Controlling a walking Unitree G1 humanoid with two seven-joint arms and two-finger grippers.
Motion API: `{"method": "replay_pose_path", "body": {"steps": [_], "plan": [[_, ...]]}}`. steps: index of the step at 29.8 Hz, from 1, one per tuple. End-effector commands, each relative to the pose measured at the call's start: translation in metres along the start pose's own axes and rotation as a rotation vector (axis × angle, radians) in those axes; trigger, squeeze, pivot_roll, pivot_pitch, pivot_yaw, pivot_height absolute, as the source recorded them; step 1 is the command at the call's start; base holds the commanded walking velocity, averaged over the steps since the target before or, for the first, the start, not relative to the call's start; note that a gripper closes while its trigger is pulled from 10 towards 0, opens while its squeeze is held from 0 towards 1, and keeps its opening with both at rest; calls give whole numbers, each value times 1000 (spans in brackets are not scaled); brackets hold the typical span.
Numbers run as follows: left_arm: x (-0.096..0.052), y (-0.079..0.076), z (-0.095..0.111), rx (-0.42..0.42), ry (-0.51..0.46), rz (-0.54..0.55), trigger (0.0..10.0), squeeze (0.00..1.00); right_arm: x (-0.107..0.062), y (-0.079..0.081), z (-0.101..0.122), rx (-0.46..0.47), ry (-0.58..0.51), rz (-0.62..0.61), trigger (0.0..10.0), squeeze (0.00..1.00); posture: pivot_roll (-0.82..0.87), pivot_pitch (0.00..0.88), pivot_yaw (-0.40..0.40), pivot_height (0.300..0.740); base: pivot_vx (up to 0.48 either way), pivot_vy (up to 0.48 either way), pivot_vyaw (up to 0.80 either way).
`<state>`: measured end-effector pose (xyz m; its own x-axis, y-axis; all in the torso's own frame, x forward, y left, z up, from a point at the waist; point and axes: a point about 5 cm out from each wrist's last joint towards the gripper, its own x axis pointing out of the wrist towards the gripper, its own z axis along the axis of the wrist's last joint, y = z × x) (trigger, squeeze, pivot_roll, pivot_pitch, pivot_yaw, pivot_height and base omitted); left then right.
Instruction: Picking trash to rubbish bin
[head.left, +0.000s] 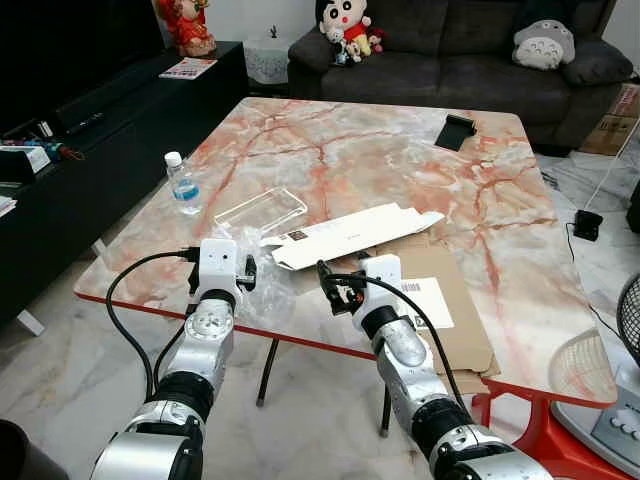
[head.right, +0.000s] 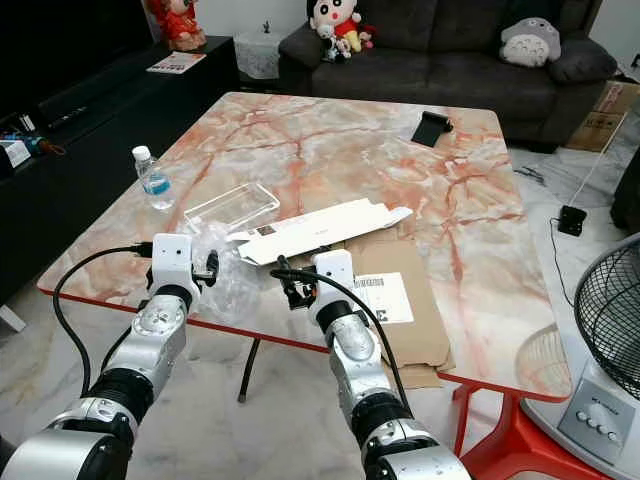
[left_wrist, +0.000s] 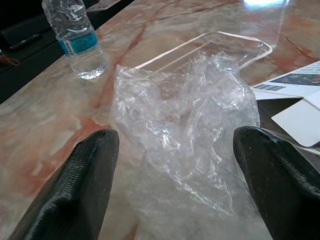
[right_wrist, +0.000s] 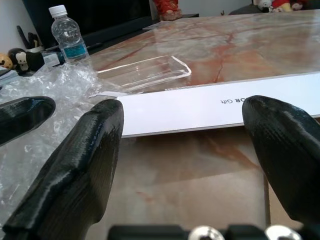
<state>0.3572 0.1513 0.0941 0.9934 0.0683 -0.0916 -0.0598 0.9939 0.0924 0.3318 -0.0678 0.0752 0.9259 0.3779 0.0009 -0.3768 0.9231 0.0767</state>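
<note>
A crumpled clear plastic wrap (left_wrist: 185, 130) lies near the front edge of the marble table (head.left: 380, 150). My left gripper (head.left: 246, 273) is open just in front of it, one finger on each side. Beyond it are a clear plastic tray (head.left: 260, 212) and a small water bottle (head.left: 183, 184). A flattened white box (head.left: 350, 235) lies across brown cardboard (head.left: 455, 320) with a white label. My right gripper (head.left: 328, 288) is open at the table's front edge, pointing at the white box (right_wrist: 215, 107).
A black phone-like object (head.left: 457, 131) lies at the table's far right. A dark sofa (head.left: 450, 60) with plush toys stands behind, a black TV cabinet (head.left: 90, 130) on the left. A fan (head.right: 610, 330) and a black adapter (head.left: 587, 224) are on the floor at right.
</note>
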Motion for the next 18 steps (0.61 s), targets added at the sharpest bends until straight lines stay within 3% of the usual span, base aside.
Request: {"method": "replay_pose_path", "body": {"steps": [1, 18], "plan": [[-2, -2, -7, 9, 38, -17, 0, 0, 3, 0, 6, -1, -24, -2, 10000, 0, 11, 0, 53, 740, 0, 0, 0], [-3, -2, -12, 35, 64, -27, 0, 0, 6, 6, 6, 1, -19, 6, 10000, 0, 14, 0, 84, 740, 0, 0, 0]]}}
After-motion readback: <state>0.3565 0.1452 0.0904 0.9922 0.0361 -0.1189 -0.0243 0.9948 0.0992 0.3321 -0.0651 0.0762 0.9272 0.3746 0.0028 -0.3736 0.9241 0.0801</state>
